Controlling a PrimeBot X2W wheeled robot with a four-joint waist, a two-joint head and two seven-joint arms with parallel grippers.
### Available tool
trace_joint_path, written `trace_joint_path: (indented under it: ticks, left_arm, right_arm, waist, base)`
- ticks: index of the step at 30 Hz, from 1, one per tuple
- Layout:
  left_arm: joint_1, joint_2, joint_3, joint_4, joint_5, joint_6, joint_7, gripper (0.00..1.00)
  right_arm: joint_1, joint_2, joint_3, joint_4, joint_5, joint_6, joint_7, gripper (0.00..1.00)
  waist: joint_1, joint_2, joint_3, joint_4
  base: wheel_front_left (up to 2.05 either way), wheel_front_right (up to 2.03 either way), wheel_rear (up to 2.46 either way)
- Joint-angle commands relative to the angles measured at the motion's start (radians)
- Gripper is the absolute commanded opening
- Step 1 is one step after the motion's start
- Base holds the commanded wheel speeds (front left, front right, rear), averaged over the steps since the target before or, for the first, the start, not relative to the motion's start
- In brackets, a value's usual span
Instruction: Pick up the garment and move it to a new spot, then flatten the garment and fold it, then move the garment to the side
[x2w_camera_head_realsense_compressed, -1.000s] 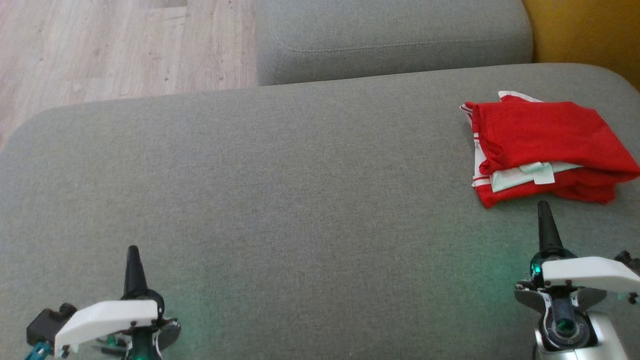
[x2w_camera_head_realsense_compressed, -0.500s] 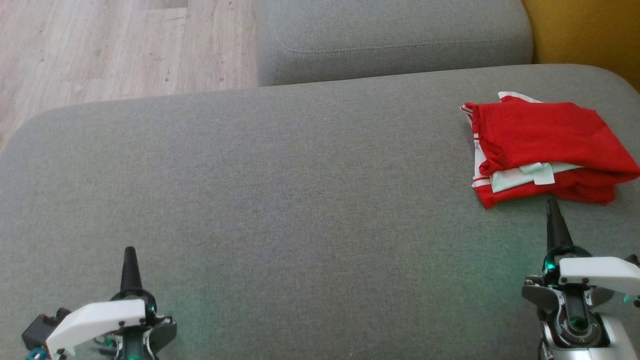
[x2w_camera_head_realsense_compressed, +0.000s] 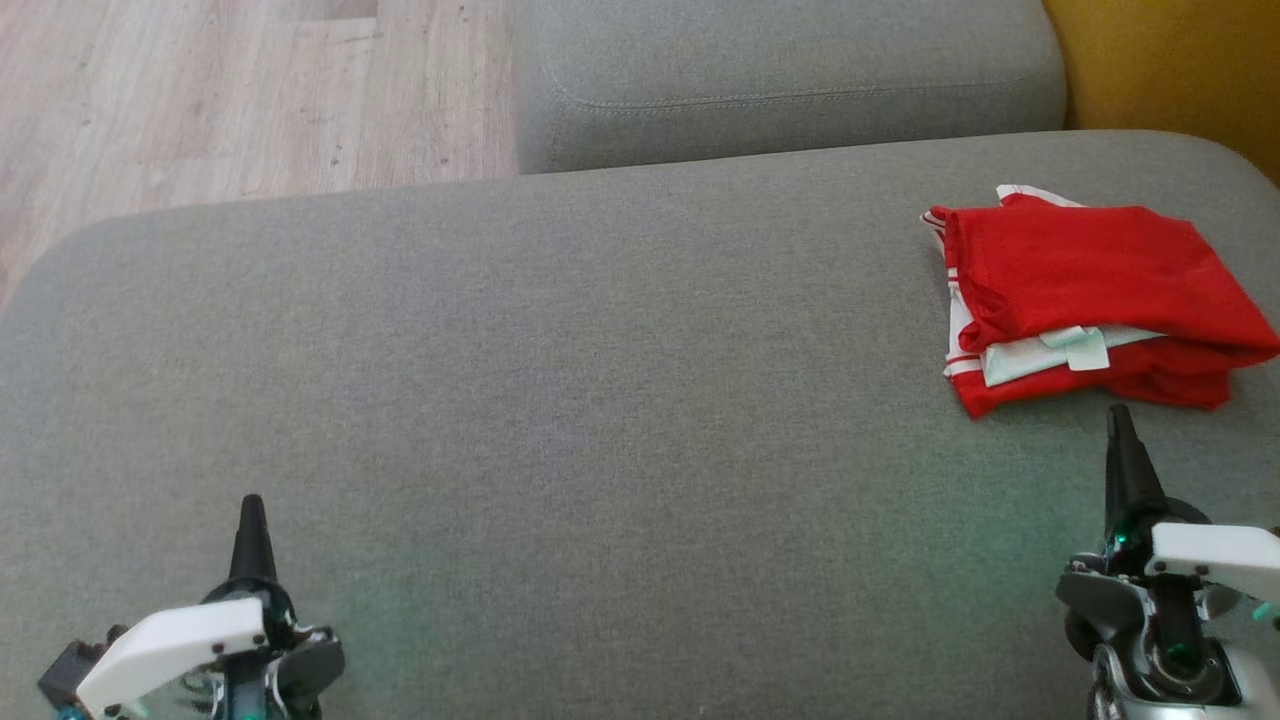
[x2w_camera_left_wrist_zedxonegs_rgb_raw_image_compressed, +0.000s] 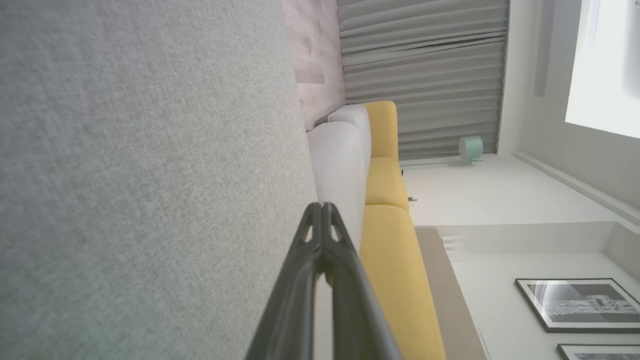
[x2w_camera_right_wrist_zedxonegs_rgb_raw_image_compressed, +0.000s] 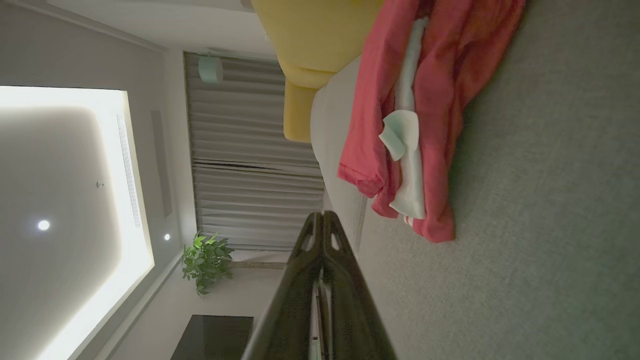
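The garment (x2w_camera_head_realsense_compressed: 1090, 290) is red with white trim and lies folded in a compact stack at the right side of the grey sofa seat (x2w_camera_head_realsense_compressed: 600, 400). The right wrist view shows the same garment (x2w_camera_right_wrist_zedxonegs_rgb_raw_image_compressed: 430, 125) lying ahead of the fingers. My right gripper (x2w_camera_head_realsense_compressed: 1120, 420) is shut and empty, its tip just below the garment's near edge and apart from it. Over at the lower left of the seat, my left gripper (x2w_camera_head_realsense_compressed: 250, 505) is shut too, with nothing held. Both pairs of fingertips meet in the wrist views, left gripper (x2w_camera_left_wrist_zedxonegs_rgb_raw_image_compressed: 322, 207) and right gripper (x2w_camera_right_wrist_zedxonegs_rgb_raw_image_compressed: 322, 216).
A second grey cushion (x2w_camera_head_realsense_compressed: 780, 80) stands behind the seat. Wooden floor (x2w_camera_head_realsense_compressed: 200, 90) lies at the upper left and a yellow sofa part (x2w_camera_head_realsense_compressed: 1170, 60) at the upper right. Wide bare fabric spreads across the seat's middle and left.
Both grippers have stayed nearly in place. The right one has only shifted slightly right. The garment has not moved.
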Motion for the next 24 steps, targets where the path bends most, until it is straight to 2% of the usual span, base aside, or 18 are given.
trace_joint_path:
  ticks: [1, 10, 24]
  left_arm:
    - [-0.051, 0.008, 0.037, -0.037, -0.026, -0.012, 0.009, 0.0]
    - [-0.052, 0.009, 0.052, -0.042, -0.106, -0.015, 0.034, 0.0]
    - [-0.052, 0.009, 0.052, -0.042, -0.106, -0.015, 0.034, 0.0]
  right_arm:
    - [-0.024, -0.002, 0.012, -0.045, 0.031, -0.001, 0.014, 0.0]
    - [-0.019, -0.001, -0.005, -0.06, 0.117, -0.001, 0.039, 0.0]
    - [-0.019, -0.001, -0.005, -0.06, 0.117, -0.001, 0.039, 0.0]
  waist:
    - [0.0, 0.0, 0.0, 0.0]
    - [0.0, 0.0, -0.002, 0.001]
    - [0.0, 0.0, -0.002, 0.001]
  base:
    - [0.0, 0.0, 0.0]
    - [0.0, 0.0, 0.0]
    - [0.0, 0.0, 0.0]
